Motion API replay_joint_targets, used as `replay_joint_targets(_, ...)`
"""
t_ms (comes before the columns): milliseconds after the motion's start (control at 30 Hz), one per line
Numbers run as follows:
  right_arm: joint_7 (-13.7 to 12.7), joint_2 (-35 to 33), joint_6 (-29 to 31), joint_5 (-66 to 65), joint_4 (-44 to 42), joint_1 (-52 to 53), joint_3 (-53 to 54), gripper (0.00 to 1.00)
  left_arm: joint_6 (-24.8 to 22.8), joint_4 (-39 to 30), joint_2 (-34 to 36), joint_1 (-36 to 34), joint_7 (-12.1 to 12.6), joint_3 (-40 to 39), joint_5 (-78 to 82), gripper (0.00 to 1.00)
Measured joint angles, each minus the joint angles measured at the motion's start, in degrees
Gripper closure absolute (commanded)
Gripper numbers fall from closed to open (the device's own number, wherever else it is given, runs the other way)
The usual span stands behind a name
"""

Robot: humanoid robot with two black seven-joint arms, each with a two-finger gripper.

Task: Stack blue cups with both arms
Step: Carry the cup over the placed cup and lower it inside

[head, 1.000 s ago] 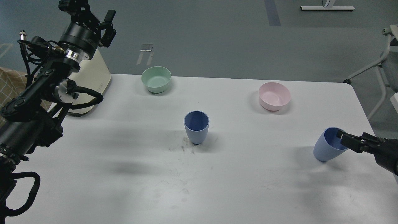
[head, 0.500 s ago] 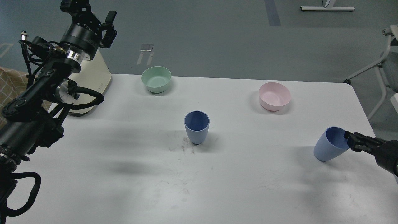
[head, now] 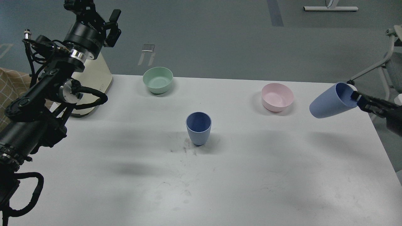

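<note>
A white worktop [head: 220, 188] fills the view, scuffed with dark marks near its middle. Near the centre stands one blue cup [head: 198, 128], upright, mouth open to the ceiling, its narrow base touching the worktop just beside the scuffs.

At about three o'clock from that cup, well apart from it, the second blue cup [head: 331, 102] is held in the air above the right edge of the worktop, tipped so its base points left and its mouth faces right. The right end effector [head: 356, 98] is clamped on its rim, one finger reaching inside the mouth.

At about two o'clock from the standing cup sits a pale pink bowl [head: 277, 97]. At about eleven o'clock, further back, sits a mint-green bowl [head: 157, 79], near the far edge.

At far left, the left arm rises high above the worktop in front of a cream-coloured appliance [head: 92, 77]. Its left end effector [head: 89, 9] is at the top, holding nothing; whether its fingers are parted I cannot tell.
</note>
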Motion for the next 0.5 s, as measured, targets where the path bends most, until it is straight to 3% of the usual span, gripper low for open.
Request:
replay_joint_targets(167, -0.8, 2.8, 0.0, 0.8, 5.5, 5.7, -3.2, 1.00, -0.1, -0.4, 0.0, 0.1, 0.0, -0.1, 0.0, 0.03)
replay_joint_targets(333, -4.0, 6.8, 0.0, 0.6, 7.5, 15.3, -15.1, 1.00, -0.2, -0.5, -0.1, 0.1, 0.0, -0.1, -0.1, 0.03)
replay_joint_targets(500, -5.4, 12.2, 0.0, -0.3, 5.7, 25.0, -28.0, 1.00, -0.3, -0.5, 0.1, -0.2, 0.0, 0.0, -0.2, 0.03)
